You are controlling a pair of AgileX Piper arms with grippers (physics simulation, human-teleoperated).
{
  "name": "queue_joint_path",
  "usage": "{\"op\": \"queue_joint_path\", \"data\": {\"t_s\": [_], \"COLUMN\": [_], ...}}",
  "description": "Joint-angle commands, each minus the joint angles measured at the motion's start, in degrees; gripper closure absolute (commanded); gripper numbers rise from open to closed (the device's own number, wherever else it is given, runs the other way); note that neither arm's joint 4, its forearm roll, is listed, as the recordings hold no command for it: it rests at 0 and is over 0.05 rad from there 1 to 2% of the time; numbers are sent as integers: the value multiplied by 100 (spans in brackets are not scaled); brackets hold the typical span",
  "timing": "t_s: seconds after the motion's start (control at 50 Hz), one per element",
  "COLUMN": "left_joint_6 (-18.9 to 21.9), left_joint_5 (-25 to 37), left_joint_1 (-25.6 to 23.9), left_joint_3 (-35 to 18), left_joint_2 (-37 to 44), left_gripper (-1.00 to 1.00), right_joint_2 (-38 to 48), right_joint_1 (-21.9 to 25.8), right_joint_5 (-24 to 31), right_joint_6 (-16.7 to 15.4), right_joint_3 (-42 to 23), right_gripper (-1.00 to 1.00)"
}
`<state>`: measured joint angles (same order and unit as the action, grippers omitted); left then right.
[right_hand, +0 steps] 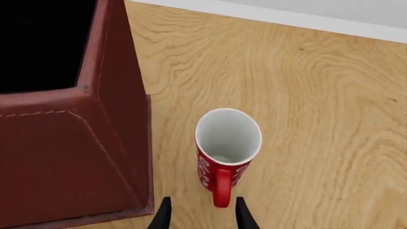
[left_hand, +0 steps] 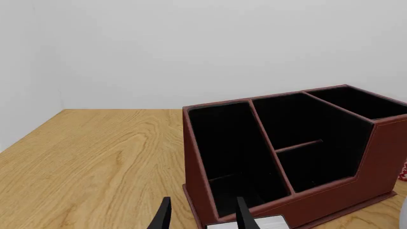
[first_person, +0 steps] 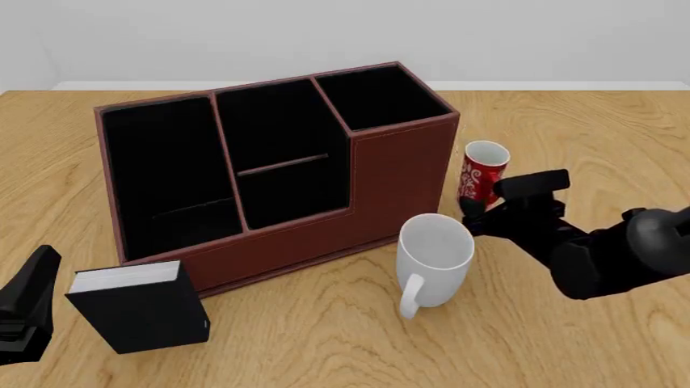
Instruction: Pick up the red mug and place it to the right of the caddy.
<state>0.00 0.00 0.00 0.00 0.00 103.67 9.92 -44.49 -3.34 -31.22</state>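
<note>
Right gripper [right_hand: 198, 212] sits open w/ the red mug [right_hand: 226, 148] handle between our fingers, not clamped. Front view adds caddy [first_person: 399, 174] beside mug; left gripper [left_hand: 202, 217] open too.

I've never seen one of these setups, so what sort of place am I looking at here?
Probably a simulated desk or tabletop, not a real room: a bare wooden table before a blank wall, holding a leather caddy, a red mug, a white mug.
</note>
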Motion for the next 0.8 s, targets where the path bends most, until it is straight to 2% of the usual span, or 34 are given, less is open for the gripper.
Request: {"op": "queue_joint_path", "data": {"t_s": [0.02, 0.4, 0.8], "left_joint_6": [0, 0, 0], "left_joint_5": [0, 0, 0], "left_joint_1": [0, 0, 0], "left_joint_3": [0, 0, 0], "left_joint_2": [0, 0, 0], "left_gripper": [-100, -100, -100], "right_joint_2": [-70, -362, -1903], "right_joint_1": [-46, -183, -99], "right_joint_5": [8, -25, 589], "right_joint_6": [7, 33, -53], "right_joint_3": [27, 249, 669], "right_gripper": [-100, -100, -100]}}
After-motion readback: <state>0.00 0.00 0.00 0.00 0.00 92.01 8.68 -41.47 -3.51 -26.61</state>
